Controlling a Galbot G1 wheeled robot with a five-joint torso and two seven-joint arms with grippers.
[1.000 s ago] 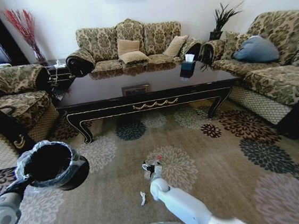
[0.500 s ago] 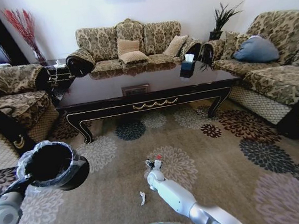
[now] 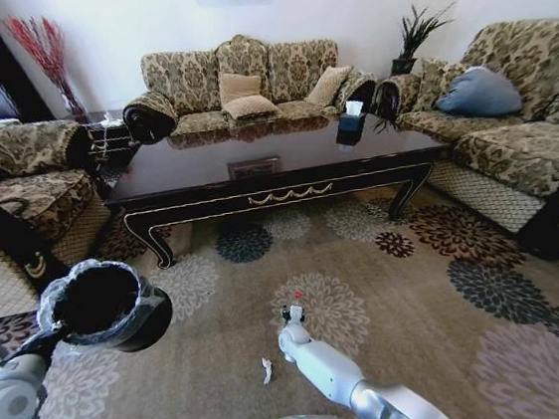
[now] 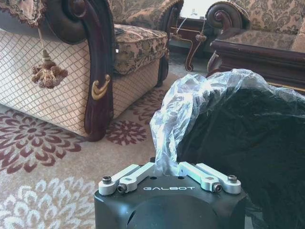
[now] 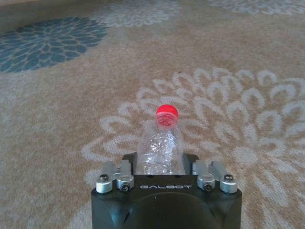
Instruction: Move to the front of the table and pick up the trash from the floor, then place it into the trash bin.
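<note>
The right gripper point(image 5: 159, 164) was low over the patterned carpet point(image 3: 437, 283) in front of the long dark coffee desk point(image 3: 276, 175), with the clear plastic bottle point(image 5: 161, 148) lying between its fingers. In the right wrist view the bottle's crinkled body sat between the two finger bases and its red cap point(image 5: 167, 112) pointed away from the wrist. Whether the fingers had already pressed onto the bottle could not be told; they looked set on either side of it rather than pressed together.

The left gripper point(image 4: 169, 174) was held out at the robot's left, above the carpet beside an armchair point(image 4: 71, 81), its fingers pinching the thin plastic liner point(image 4: 190, 109) at the rim of the black trash bin point(image 3: 105, 308), which it held up off the floor.

A small white scrap point(image 3: 267, 371) lay on the carpet just to the left of the right arm.

The bottle seemed empty, so very light, with thin walls that would dent and crackle under pressure and a smooth surface that could slip. Taking it across the middle of the body, as the fingers were placed, looked sensible; the stiffer neck under the cap would be the firmer alternative. The liner was flimsy and might tear or slide off the bin's rim under its weight.
</note>
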